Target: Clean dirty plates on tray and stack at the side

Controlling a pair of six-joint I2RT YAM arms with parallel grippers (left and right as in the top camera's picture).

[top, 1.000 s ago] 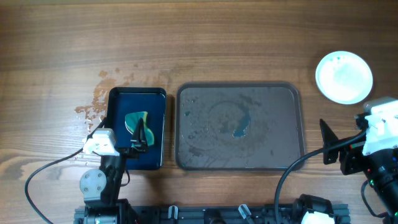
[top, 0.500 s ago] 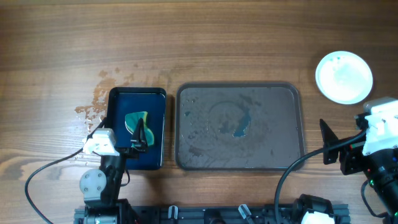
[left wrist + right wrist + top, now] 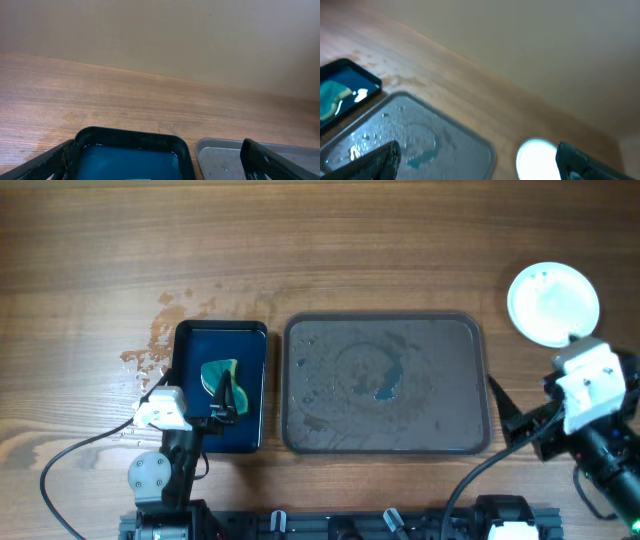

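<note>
The white plates (image 3: 553,303) sit stacked on the table at the far right, beyond the tray; only the top one shows, and it looks clean. The stack also shows in the right wrist view (image 3: 535,157). The dark tray (image 3: 470,340) holds no plate, only water drops and a blue smear (image 3: 388,383). My right gripper (image 3: 512,418) is open and empty, just off the tray's right edge, near the stack. My left gripper (image 3: 228,395) is open over the blue basin (image 3: 190,340), above a green sponge (image 3: 214,372).
The basin of blue water stands left of the tray, and its rim shows in the left wrist view (image 3: 130,136). Wet stains (image 3: 155,340) mark the wood to its upper left. Bare wooden table lies beyond the tray and basin.
My right arm has moved left towards the tray's right edge and turned. The left arm, sponge, tray and plates have not moved.
</note>
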